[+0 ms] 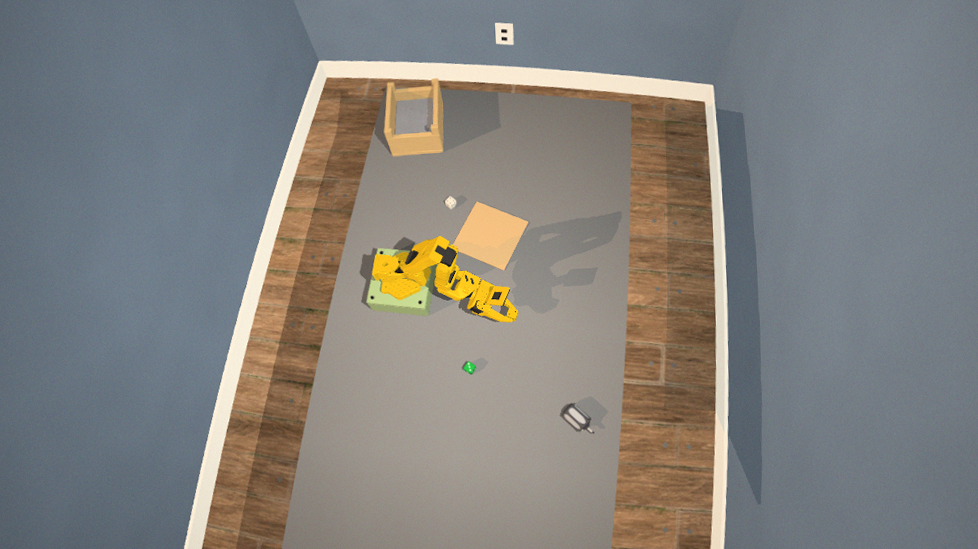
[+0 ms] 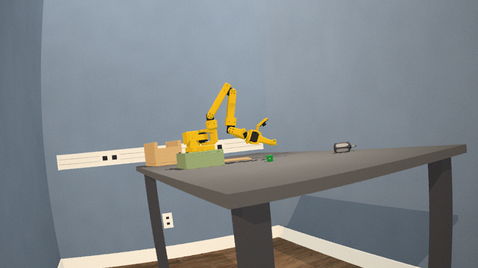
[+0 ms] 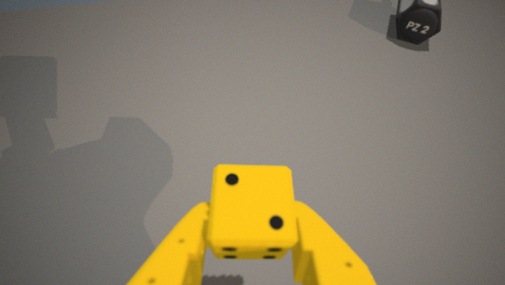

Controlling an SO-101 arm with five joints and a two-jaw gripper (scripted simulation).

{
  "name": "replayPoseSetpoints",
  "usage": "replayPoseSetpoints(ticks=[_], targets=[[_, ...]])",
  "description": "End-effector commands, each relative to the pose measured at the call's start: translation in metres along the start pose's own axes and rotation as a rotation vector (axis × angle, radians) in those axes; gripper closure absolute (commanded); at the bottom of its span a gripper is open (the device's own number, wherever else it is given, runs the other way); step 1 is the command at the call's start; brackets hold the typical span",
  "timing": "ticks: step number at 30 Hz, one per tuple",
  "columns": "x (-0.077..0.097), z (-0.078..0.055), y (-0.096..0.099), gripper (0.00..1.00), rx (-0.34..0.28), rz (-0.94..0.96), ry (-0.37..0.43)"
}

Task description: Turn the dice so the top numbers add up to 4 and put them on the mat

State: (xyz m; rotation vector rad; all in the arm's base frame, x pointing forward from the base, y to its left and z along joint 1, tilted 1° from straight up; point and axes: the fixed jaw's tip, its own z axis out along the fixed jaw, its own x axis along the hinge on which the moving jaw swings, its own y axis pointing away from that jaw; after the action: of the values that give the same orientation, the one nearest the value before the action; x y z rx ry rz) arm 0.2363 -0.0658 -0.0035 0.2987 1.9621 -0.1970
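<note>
My gripper (image 3: 252,247) (image 1: 508,311) (image 2: 271,141) is shut on a yellow die (image 3: 252,209) and holds it above the table. In the wrist view the die's two-pip face looks toward the camera. A green die (image 1: 469,367) (image 2: 269,158) lies on the table in front of the arm. A white die (image 1: 450,201) lies just left of the tan mat (image 1: 490,233) (image 2: 236,159). No die is on the mat. The gripper hangs a little in front of the mat's near corner.
A wooden box (image 1: 413,117) (image 2: 160,153) stands at the far end of the table. A black screwdriver bit holder marked PZ 2 (image 1: 578,416) (image 2: 342,147) (image 3: 418,21) lies near the right edge. The arm's green base (image 1: 396,292) (image 2: 199,158) is left of the mat.
</note>
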Motion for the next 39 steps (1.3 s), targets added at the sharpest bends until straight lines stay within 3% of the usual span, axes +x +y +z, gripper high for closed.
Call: replayPoseSetpoints(ticks=[1,39], targets=[[0.000,0.002,0.002,1.00,-0.009,-0.014,-0.017],[0.012,0.007,0.002,1.00,-0.009,-0.014,-0.017]])
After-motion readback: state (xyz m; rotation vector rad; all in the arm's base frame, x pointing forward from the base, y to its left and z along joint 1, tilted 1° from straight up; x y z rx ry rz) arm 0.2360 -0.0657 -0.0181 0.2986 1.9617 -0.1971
